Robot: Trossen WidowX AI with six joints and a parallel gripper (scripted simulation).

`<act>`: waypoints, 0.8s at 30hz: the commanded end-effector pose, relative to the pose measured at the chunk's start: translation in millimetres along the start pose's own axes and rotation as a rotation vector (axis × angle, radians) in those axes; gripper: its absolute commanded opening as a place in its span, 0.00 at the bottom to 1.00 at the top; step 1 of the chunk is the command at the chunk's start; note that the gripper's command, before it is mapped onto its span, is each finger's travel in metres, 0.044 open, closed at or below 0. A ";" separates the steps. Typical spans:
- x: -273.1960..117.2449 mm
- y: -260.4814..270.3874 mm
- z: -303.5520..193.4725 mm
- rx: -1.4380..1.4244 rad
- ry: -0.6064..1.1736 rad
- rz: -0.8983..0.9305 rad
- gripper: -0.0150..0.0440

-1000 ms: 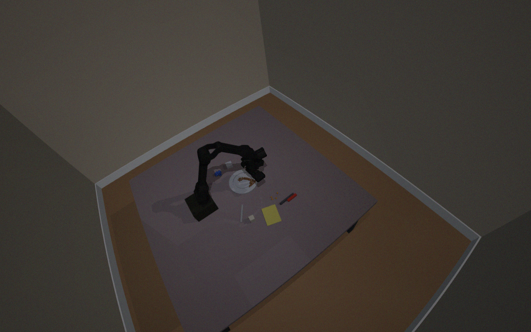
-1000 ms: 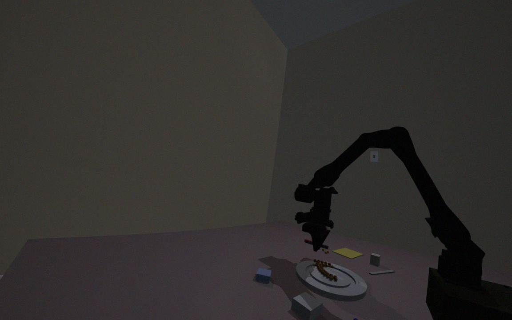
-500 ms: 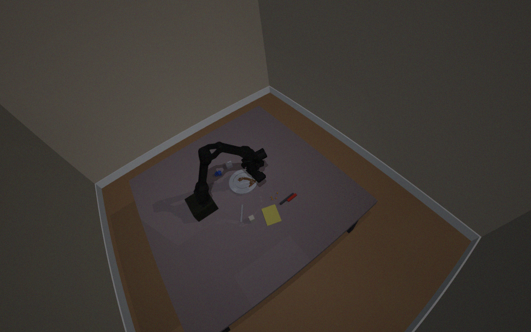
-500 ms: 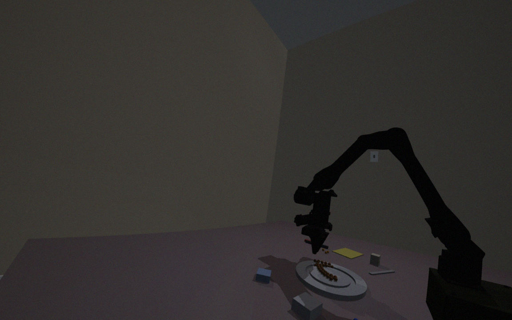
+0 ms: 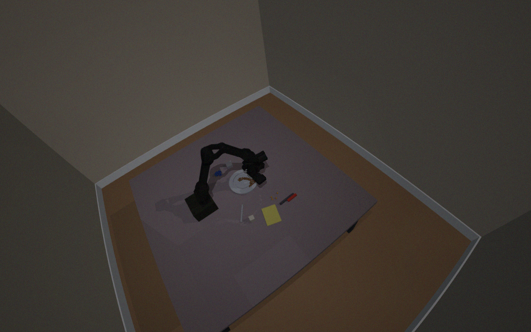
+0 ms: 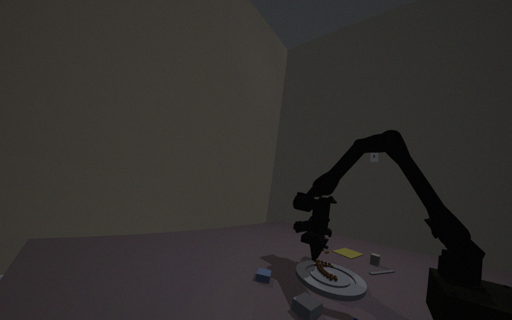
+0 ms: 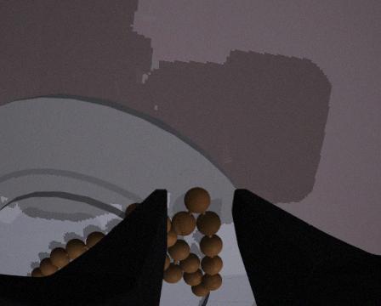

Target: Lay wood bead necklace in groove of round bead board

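The arm [image 5: 204, 173] [image 6: 415, 175] is black, with slim, rounded links. Its jaws [image 5: 256, 180] [image 6: 314, 259] have dark, tapered fingers.

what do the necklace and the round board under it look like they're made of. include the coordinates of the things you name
The necklace [image 5: 244, 179] [image 6: 323, 270] [image 7: 211, 245]: probably wood, smooth with a dull sheen, going by its even brown round beads with soft shading. The board [image 5: 236, 187] [image 6: 331, 293] [image 7: 93, 136]: perhaps painted wood or matte plastic; it is plain pale grey with no grain showing, so the look does not settle which.
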State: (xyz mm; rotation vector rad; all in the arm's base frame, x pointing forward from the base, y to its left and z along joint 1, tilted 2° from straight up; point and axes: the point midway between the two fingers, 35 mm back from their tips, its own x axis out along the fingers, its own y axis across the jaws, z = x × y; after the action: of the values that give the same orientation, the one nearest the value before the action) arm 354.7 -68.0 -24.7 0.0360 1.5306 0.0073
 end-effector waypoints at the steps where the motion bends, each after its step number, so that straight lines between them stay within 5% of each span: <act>1: 6.7 0.7 -1.8 -0.005 0.006 0.003 0.46; 4: 6.9 0.7 -1.9 -0.005 0.006 0.003 0.46; 9: 4.6 0.2 -1.2 0.000 0.004 0.001 0.25; 24: 4.6 0.2 -1.2 0.000 0.004 0.001 0.25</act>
State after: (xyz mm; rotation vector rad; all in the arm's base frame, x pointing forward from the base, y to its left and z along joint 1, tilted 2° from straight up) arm 353.6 -67.6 -29.5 0.0364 1.5352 0.0083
